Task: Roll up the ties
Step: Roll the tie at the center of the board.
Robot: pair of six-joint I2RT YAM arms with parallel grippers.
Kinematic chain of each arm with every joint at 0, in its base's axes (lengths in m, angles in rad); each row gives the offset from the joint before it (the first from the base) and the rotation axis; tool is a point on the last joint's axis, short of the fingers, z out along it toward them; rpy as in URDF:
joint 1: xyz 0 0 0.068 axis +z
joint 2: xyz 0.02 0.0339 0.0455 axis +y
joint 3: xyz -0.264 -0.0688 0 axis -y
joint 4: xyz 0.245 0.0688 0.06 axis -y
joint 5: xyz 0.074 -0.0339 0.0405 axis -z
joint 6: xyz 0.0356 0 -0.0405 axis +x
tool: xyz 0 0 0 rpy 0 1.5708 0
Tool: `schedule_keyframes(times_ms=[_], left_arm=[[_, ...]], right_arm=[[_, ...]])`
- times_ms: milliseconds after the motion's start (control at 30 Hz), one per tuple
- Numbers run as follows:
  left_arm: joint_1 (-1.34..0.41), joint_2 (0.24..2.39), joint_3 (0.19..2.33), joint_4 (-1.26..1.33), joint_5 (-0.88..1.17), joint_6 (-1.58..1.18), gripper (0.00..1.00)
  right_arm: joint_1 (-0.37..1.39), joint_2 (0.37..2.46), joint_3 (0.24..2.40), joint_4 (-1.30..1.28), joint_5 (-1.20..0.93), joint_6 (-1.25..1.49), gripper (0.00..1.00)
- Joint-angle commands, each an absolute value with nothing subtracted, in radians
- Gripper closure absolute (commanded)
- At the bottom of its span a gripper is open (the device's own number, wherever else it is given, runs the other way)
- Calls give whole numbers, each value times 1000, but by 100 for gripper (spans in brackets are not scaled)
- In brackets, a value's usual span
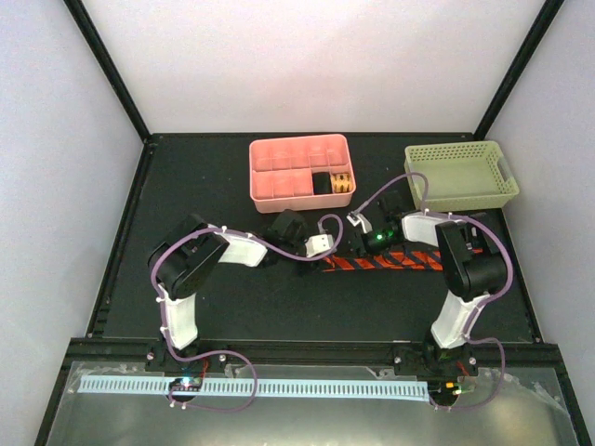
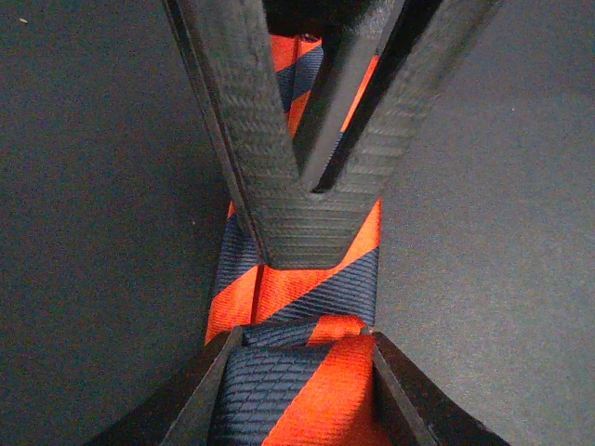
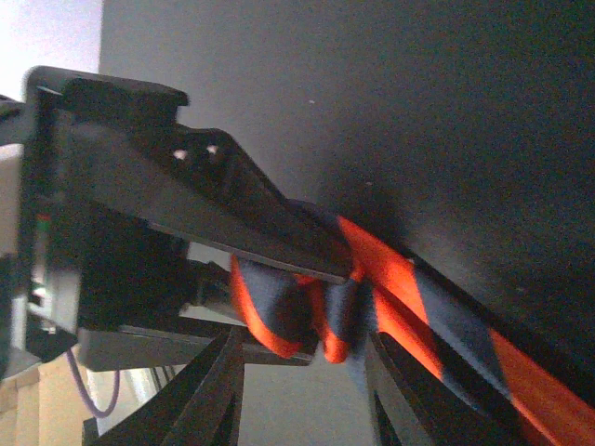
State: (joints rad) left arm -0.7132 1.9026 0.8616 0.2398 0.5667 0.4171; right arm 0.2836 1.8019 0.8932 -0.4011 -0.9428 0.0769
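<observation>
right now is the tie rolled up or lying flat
mostly flat: the tie lies stretched out in a strip, only one end is rolled up

A robotics lab booth: bare white walls (image 1: 307, 56), black frame posts (image 1: 107, 65), black table (image 1: 214, 177), bolted robot arms (image 1: 186, 279).

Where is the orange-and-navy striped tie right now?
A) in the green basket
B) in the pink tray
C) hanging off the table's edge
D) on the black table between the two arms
D: the striped tie lies stretched out flat on the black table.
</observation>
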Motion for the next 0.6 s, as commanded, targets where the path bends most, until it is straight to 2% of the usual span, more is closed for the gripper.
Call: schedule_keyframes(times_ms=[0,400,500,567], left_arm=[[-711,1944,857,86,485,441,65],[-711,1951,866,80,480,437,65],[-711,1951,866,80,479,437,65],[-711,1953,866,80,479,437,65]], right_arm=[[302,1761,868,-309,-991,130,61],[378,1846,894,-239,-947,180,63],[380,1845,896,-233,-942,186,71],[380,1843,897,-236,-938,181,84]])
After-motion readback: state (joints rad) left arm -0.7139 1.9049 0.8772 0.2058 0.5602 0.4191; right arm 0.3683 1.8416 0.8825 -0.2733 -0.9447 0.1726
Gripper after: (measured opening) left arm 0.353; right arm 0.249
